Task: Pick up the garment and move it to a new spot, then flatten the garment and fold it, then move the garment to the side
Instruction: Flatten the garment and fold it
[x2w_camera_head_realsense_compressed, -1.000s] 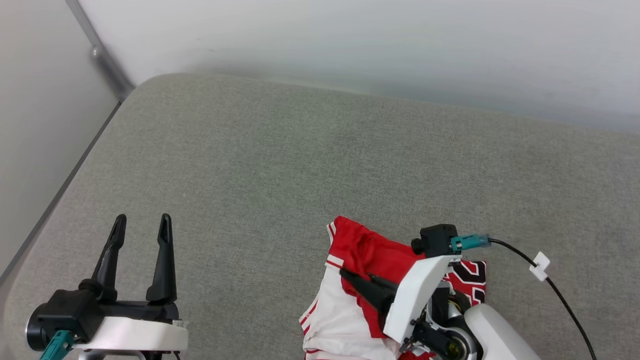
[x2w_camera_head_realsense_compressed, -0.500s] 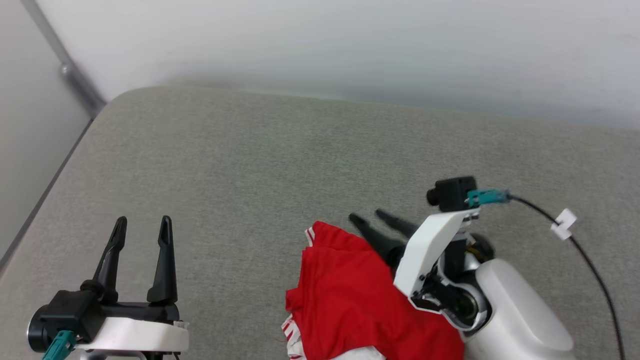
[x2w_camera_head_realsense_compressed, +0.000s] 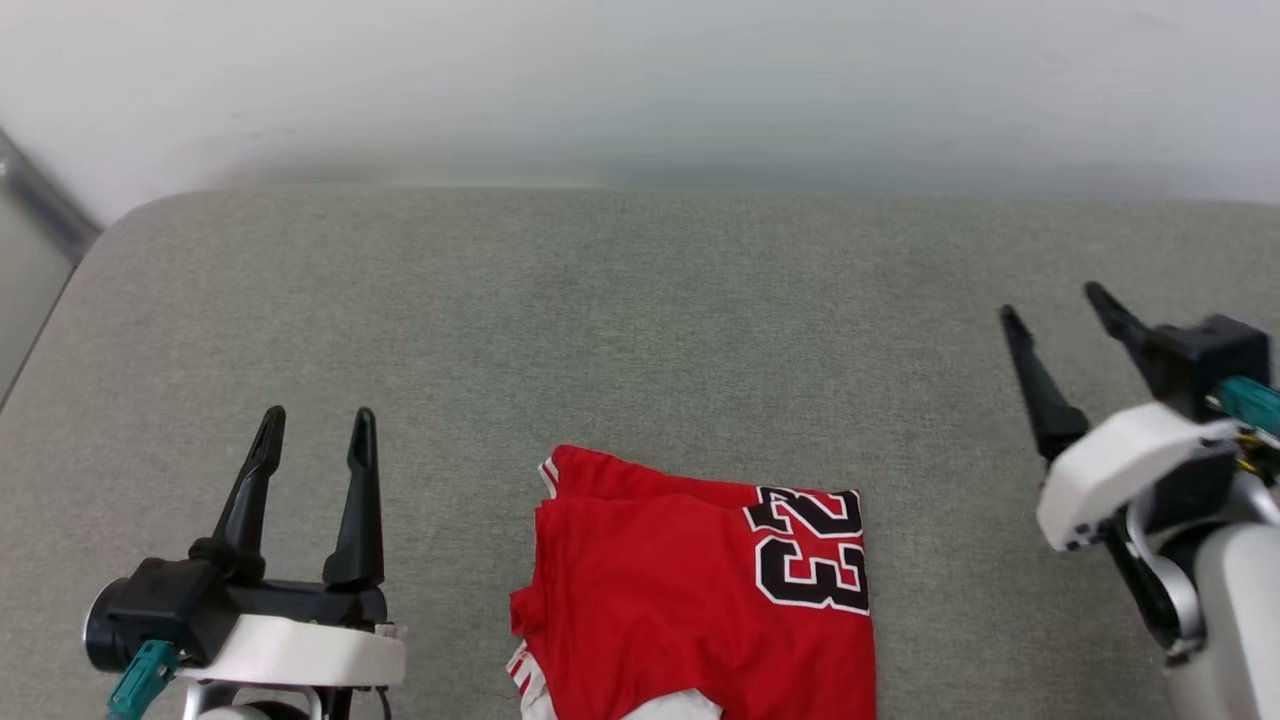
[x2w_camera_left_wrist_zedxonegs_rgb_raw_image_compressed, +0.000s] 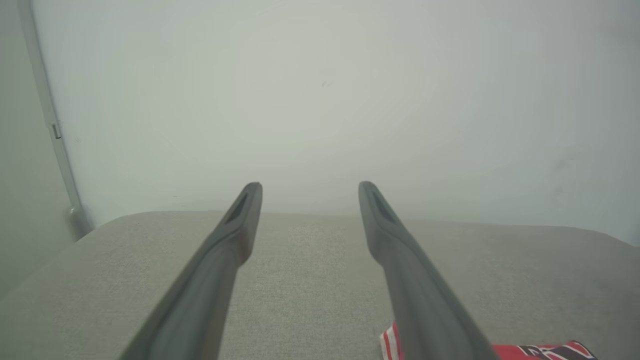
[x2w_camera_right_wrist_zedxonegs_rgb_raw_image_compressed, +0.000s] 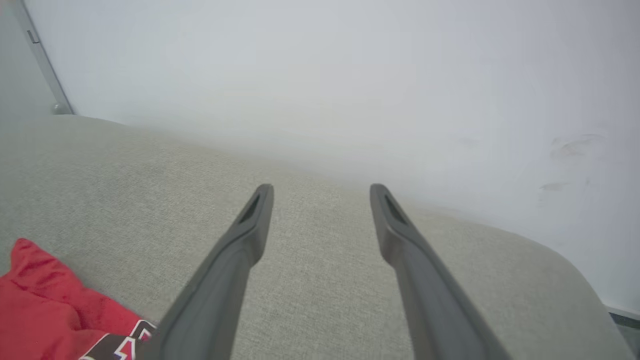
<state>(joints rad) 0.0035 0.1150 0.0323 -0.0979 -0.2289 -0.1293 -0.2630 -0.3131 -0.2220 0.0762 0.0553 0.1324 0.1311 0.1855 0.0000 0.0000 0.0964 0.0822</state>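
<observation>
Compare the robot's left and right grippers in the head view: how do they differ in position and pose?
The left gripper sits low at the left of the garment; the right gripper sits higher, at its right. The left gripper's fingers point almost straight up the view; the right gripper's lean toward the upper left. Both are open, empty and clear of the garment.

Bright, soft, even light. Along the foot of the wall (x2w_camera_head_realsense_compressed: 640, 90), just above the cushion (x2w_camera_head_realsense_compressed: 640, 300), runs a dim grey shadow band. In both wrist views the fingers (x2w_camera_left_wrist_zedxonegs_rgb_raw_image_compressed: 210, 290) blur towards the lens.
</observation>
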